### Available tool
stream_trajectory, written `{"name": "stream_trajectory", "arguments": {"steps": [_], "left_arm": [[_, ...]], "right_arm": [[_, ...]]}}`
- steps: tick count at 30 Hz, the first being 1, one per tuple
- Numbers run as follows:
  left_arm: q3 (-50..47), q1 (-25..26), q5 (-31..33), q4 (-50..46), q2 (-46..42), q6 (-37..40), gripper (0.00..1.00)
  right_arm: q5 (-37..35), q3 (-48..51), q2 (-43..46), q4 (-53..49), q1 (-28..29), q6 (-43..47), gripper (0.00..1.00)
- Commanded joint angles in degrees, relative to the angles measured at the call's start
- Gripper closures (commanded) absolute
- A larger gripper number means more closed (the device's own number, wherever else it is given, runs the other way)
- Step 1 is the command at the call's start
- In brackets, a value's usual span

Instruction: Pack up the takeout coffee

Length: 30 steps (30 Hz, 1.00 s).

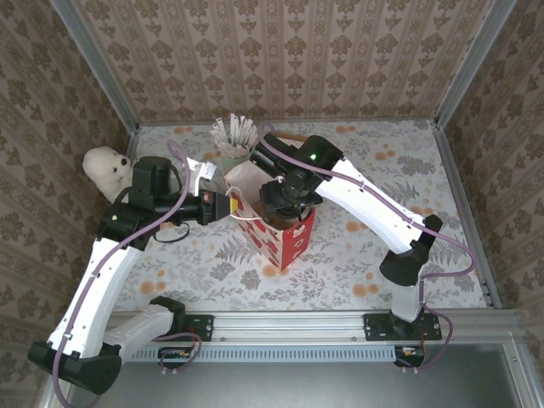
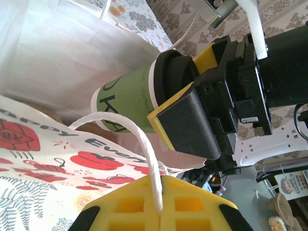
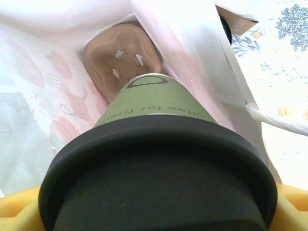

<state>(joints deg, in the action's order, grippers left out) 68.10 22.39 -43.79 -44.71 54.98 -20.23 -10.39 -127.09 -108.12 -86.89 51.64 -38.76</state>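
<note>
Green paper with printed lettering wraps the coffee cup [image 2: 127, 103], and a thin white band shows where it meets its round black lid [image 3: 159, 178]. The cup hangs tilted at the mouth of the white paper bag [image 1: 285, 242], which is printed with red shapes, and its base points inside. The right gripper [image 2: 178, 84] clamps the lid between yellow-faced pads. The left gripper [image 2: 160, 197] is closed on the bag's white cord handle [image 2: 139, 137].
</note>
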Motion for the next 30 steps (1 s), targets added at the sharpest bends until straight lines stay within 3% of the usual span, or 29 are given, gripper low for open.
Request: {"name": "stream_trajectory", "arguments": {"steps": [1,14,23,30], "left_arm": [[-0.58,-0.24,-2.83,1.13,-0.49,0.94,1.00],[-1.63,-0.16,-3.77,2.18,0.07,1.33,1.00],[-0.97,-0.87,-5.11,0.83,0.30,2.68,0.98],[0.17,-1.52,-7.17,1.55,0.56,2.87,0.96]], "right_arm": [[1.67,0.69,-0.29,-0.20,0.12,0.62,0.35],[3.30,-9.74,-9.77,-4.44,1.89,3.40,0.35],[-0.83,-7.80,-9.63,-9.69,1.21,5.00,0.34],[0.90,-4.31,-6.75,-11.31,0.66,7.26,0.37]]}}
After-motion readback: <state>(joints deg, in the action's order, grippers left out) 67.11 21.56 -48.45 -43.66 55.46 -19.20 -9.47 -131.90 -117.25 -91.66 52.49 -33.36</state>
